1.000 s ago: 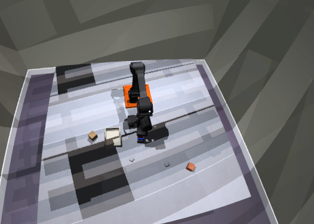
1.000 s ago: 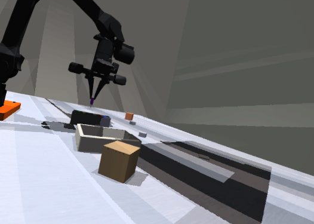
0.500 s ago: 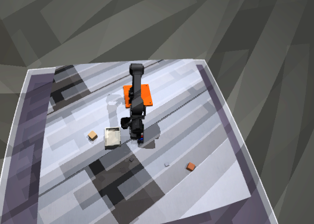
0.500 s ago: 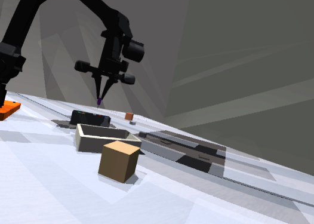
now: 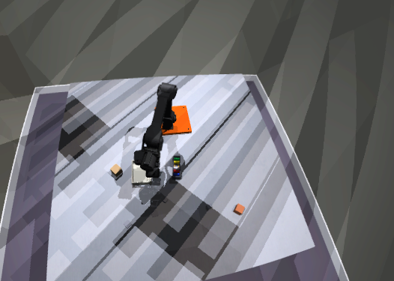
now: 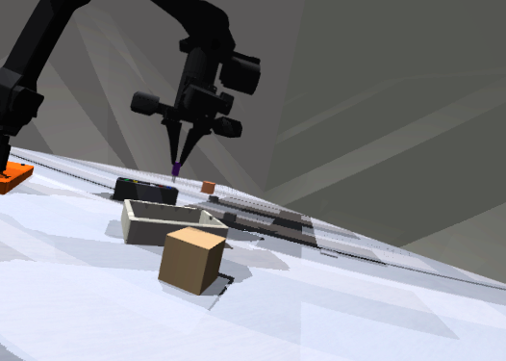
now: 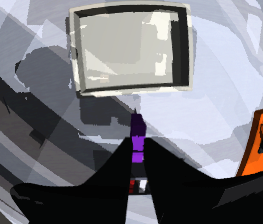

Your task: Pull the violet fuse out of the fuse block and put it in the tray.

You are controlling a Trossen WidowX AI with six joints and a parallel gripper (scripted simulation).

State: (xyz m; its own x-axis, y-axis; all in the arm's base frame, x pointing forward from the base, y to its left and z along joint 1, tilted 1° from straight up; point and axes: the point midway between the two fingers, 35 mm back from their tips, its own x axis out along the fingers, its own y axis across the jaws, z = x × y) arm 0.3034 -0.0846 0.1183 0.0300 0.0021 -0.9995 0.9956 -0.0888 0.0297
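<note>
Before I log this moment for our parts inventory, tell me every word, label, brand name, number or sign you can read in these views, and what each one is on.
No readable text in any view.
Violet fuse in the end effector: no marking shows.
Fuse block: only colored fuse tops, too small to show ratings.
Tray, tan cube, orange plate: plain, unmarked faces.

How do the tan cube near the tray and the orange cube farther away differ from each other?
The tan cube sits close beside the tray; the orange cube sits apart, beyond the fuse block. The tan cube is light brown, the orange cube reddish orange. Both rest on the table, untouched by the pincer.
</note>
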